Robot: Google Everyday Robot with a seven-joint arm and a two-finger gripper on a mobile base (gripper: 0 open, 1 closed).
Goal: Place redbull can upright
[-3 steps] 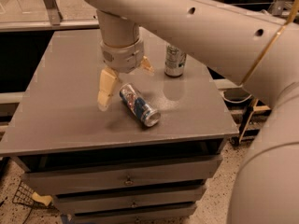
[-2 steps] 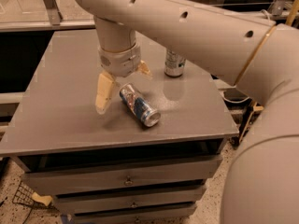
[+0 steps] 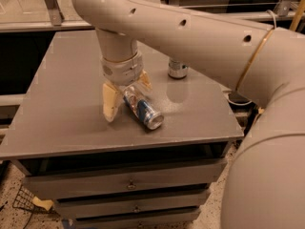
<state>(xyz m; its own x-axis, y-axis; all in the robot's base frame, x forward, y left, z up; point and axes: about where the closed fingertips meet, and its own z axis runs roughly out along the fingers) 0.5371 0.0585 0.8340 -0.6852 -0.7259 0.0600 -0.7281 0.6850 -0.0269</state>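
Over the last second the claw (image 3: 127,99) has come down toward the desk (image 3: 62,80) and shifted a little toward the redbull can (image 3: 143,109); a second ago its near finger hung beside and above the can's far end, and now the two fingers stand apart with that far end between them, the pale near finger (image 3: 110,103) on the side toward the desk's left edge and the other just showing behind the can; whether either pad already touches the metal we cannot tell. The redbull can itself has not stirred; it lies on its side near the middle of the front half of the desk, slanted, its silver top pointing toward the front right corner, in the same spot and at the same angle as before. The silver can (image 3: 177,69) stands upright near the back, partly hidden under the arm (image 3: 200,37), well apart from the work. We read this as the end of the approach; the claw is lined up for the grasp but not yet closed, so nothing of the righting is done; the next move, in our judgement, is to close on the can's body, lift, and turn it until the top faces up; gripping so near one end, the round can may roll or swing.
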